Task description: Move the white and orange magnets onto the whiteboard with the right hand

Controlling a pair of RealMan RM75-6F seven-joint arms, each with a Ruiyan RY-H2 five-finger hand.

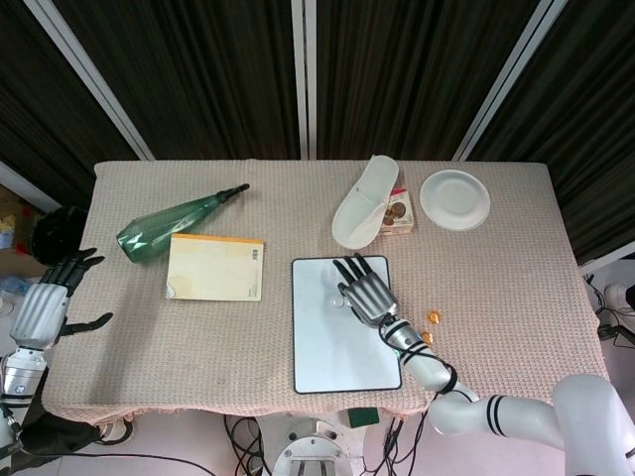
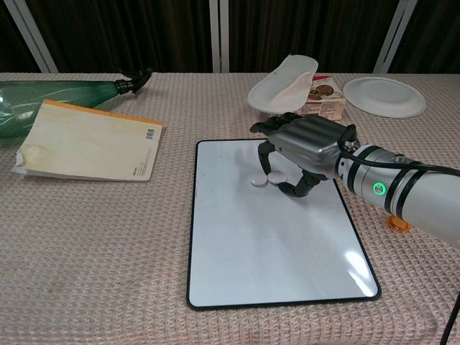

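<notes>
Centrally, on the beige woven cloth (image 2: 108,273): a whiteboard (image 2: 273,244) — glossy white, thin black rim, rounded corners, long side running away from the robot. On its far half, two white magnets (image 2: 267,178) — small flat discs, side by side and almost touching; only partly seen past the fingers in the head view (image 1: 340,302). Right of the board, off it on the cloth, two orange magnets (image 1: 431,326), small and round, one beyond the other; just one (image 2: 396,224) peeking out by the forearm in the chest view.

Over the board's far right part, the right hand (image 2: 302,154) (image 1: 363,293), palm down, fingers (image 2: 267,153) curled toward the surface with tips around the white discs — whether touching one or merely close above, not possible to tell; nothing plainly pinched. A green light lit on its wrist.

At the table's left edge, the left hand (image 1: 50,302), fingers spread, holding nothing.

Elsewhere: a green bottle (image 1: 174,223) lying on its side, black cap end pointing right; beside it a notepad (image 2: 90,147) with an orange spine strip and a barcode at one corner, digits too small to read. At the far side, a white slipper (image 2: 284,83) leaning partly over a small packet (image 2: 323,97) with printed food pictures, lettering illegible; next to that, a white plate (image 2: 384,95).
</notes>
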